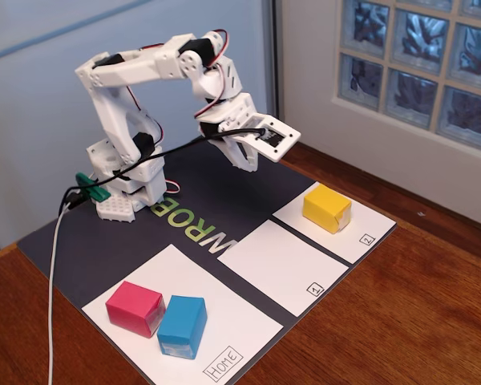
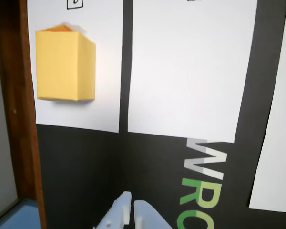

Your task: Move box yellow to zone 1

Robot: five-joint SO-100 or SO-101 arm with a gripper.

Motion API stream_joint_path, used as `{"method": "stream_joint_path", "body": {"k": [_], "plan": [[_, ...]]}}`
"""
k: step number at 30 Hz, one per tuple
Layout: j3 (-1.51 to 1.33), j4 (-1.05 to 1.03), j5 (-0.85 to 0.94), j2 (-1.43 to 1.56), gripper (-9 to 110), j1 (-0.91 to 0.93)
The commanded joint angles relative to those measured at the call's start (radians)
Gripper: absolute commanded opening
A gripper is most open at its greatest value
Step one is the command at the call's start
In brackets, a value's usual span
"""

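Observation:
The yellow box (image 1: pixel 327 208) sits on the white rectangle marked "2" (image 1: pixel 367 228) at the right of the dark mat. In the wrist view the yellow box (image 2: pixel 65 65) is at the upper left. Zone 1 (image 1: pixel 282 265), the white rectangle with a boxed "1", lies bare in the middle; in the wrist view it (image 2: pixel 190 67) fills the upper centre. My gripper (image 1: pixel 247 160) hangs above the mat behind both zones, well apart from the box. Its white fingertips (image 2: pixel 132 207) are together and hold nothing.
A pink block (image 1: pixel 135 308) and a blue block (image 1: pixel 182 326) sit side by side on the "Home" sheet (image 1: pixel 224 333) at the front left. The arm's base (image 1: pixel 128 188) stands at the back left. The wooden table (image 1: pixel 417 321) surrounds the mat; a wall is behind.

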State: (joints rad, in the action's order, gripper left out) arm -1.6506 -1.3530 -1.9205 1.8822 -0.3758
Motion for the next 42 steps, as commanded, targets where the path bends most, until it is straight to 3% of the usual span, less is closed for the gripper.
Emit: {"method": "stream_joint_path", "body": {"k": [1,10,14,17,20,21,35,42], "plan": [[0.109,0.002,-0.04,-0.058,0,-0.054],[0.331,0.002,-0.155,-0.304,0,-0.169],[0.399,0.002,-0.16,-0.39,6,-0.198],[0.445,0.003,-0.16,-0.448,20,-0.21],[0.491,0.02,-0.17,-0.497,51,-0.216],[0.505,0.029,-0.176,-0.511,55,-0.216],[0.528,0.278,-0.153,-0.589,64,-0.225],[0.525,0.281,-0.186,-0.617,54,-0.23]]}}
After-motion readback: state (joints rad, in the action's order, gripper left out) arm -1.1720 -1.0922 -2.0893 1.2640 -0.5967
